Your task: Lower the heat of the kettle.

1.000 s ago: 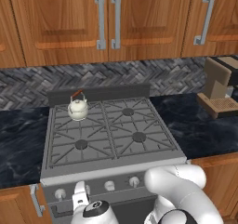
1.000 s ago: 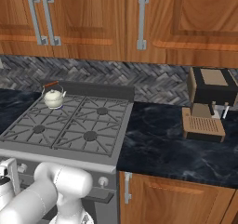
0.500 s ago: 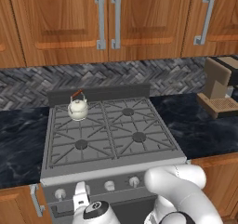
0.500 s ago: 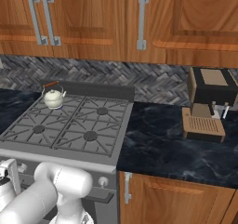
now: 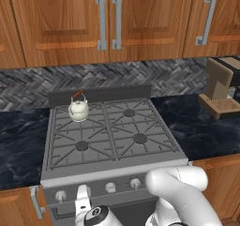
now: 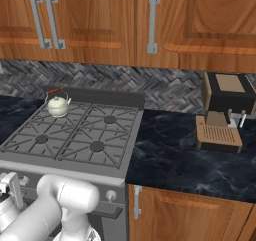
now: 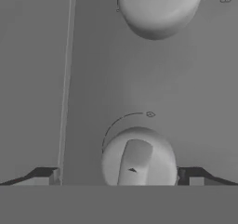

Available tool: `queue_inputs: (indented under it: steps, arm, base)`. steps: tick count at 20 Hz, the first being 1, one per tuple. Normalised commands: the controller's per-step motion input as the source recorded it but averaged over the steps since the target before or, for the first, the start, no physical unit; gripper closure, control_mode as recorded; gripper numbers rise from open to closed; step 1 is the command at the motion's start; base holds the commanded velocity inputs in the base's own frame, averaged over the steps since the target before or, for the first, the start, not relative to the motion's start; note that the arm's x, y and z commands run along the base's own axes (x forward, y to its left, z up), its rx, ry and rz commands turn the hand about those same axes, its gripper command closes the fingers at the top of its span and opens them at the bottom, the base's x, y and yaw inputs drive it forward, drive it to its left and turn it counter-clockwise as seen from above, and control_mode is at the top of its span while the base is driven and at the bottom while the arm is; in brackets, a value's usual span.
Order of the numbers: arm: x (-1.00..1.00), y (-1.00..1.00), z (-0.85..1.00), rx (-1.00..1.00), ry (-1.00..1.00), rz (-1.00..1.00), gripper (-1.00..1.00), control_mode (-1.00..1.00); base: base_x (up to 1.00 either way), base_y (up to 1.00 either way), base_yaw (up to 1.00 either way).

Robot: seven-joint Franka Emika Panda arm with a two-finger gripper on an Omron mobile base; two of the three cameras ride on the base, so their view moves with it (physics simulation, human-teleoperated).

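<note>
The white arm is folding low in front of the stove's control panel (image 5: pixel 110 188), its elbow bulging just right of the knobs. The tool (image 7: pixel 118 176) is pointing at the panel with its jaws standing wide apart, one dark fingertip (image 7: pixel 46 175) on each side of a stove knob (image 7: pixel 138 157), apparently not touching it.

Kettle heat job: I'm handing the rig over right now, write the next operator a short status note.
Tool: open, empty, fingertips either side of a stove knob on the front panel, no grip visible yet.
Kettle: upright on the rear left burner of the stove, untouched.
Done: arm brought low to the control panel, tool lined up on the knob.
Left: check this knob belongs to the kettle's burner, close on it, turn the heat down, release.
</note>
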Motion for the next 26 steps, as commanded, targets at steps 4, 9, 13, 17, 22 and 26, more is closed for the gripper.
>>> queue_inputs:
  steps: [4, 9, 13, 17, 22, 26]
  arm:
    - [0.19, -0.07, 0.00, 0.04, -0.08, 0.00, -1.00, -1.00]
    - [0.17, -0.11, 0.00, 0.04, -0.04, 0.00, 1.00, -1.00]
    - [0.16, -0.09, 0.00, 0.03, -0.01, 0.00, 1.00, -1.00]
    - [0.00, -0.11, 0.00, 0.06, -0.05, 0.00, 1.00, -1.00]
    - [-0.04, -0.07, 0.00, 0.21, -0.02, 0.02, 1.00, -1.00]
    - [0.00, -0.06, 0.00, 0.37, 0.00, 0.00, 1.00, -1.00]
  base:
    - [0.00, 0.00, 0.00]
    - [0.00, 0.00, 0.00]
    - [0.00, 0.00, 0.00]
    - [0.00, 0.00, 0.00]
    - [0.00, 0.00, 0.00]
    - [0.00, 0.00, 0.00]
